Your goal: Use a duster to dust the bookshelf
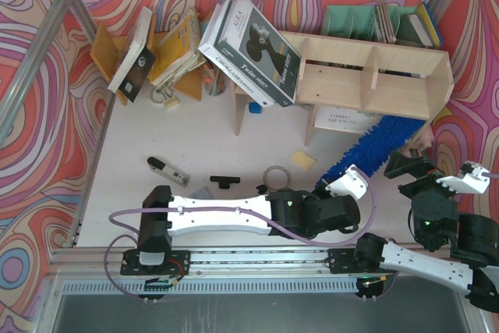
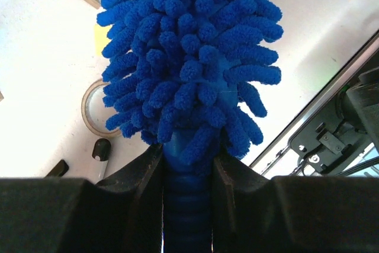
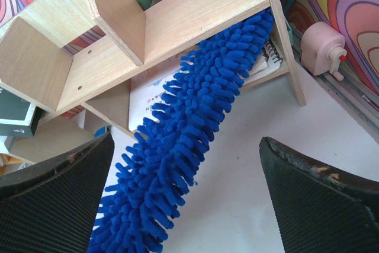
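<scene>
The blue fluffy duster (image 1: 374, 150) slants from the table's near middle up to the right. Its far end (image 3: 249, 45) lies in the lowest opening of the pale plywood bookshelf (image 1: 343, 83), close under a shelf board (image 3: 195, 16) and over a white notebook. My left gripper (image 2: 188, 158) is shut on the duster's ribbed blue handle, right below the shaggy head (image 2: 189, 57). In the top view it (image 1: 327, 186) sits at the duster's near end. My right gripper (image 3: 186, 140) is open, hovering right of the duster (image 3: 177, 152) and touching nothing; in the top view it (image 1: 409, 165) is near the shelf's right leg.
Books and a black-and-white box (image 1: 249, 44) lean at the back left. Green books (image 1: 374, 21) stand behind the shelf. A tape ring (image 1: 277, 175), a yellow block (image 1: 304, 160), a marker (image 1: 168, 169) and a black clip (image 1: 224, 179) lie on the table. A pink sharpener (image 3: 323, 48) sits right.
</scene>
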`<state>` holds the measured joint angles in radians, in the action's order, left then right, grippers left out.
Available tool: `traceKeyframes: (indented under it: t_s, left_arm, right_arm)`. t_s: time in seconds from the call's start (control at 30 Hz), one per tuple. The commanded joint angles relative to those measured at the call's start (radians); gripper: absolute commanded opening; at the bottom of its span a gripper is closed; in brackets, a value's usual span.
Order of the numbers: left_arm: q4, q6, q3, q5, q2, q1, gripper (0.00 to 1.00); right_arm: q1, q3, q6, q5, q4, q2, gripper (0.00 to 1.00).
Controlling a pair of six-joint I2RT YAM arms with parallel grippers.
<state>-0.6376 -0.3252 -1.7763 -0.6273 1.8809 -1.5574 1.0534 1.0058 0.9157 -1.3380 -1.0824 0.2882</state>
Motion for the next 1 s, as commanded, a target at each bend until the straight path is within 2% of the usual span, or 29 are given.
traceKeyframes:
  t_s: [0.0, 0.27, 0.43, 0.67, 0.97]
  left_arm:
    - [0.032, -0.004, 0.03, 0.032, 0.045, -0.003, 0.0]
    - [0.004, 0.003, -0.008, 0.06, 0.108, -0.004, 0.0]
    - [0.017, 0.011, 0.005, 0.011, 0.049, -0.003, 0.0]
    - [0.129, 0.0, 0.136, -0.086, -0.1, -0.006, 0.0]
    - [0.086, -0.086, 0.16, -0.097, -0.075, 0.034, 0.0]
  right_arm:
    - [0.011, -0.005, -0.01, -0.021, 0.009, -0.012, 0.97]
    - [0.01, -0.005, -0.011, -0.02, 0.009, -0.009, 0.98]
    - [0.01, -0.006, -0.01, -0.02, 0.01, -0.009, 0.98]
    - [0.01, -0.007, -0.01, -0.023, 0.012, -0.007, 0.98]
    - [0.01, -0.007, -0.01, -0.025, 0.012, -0.006, 0.98]
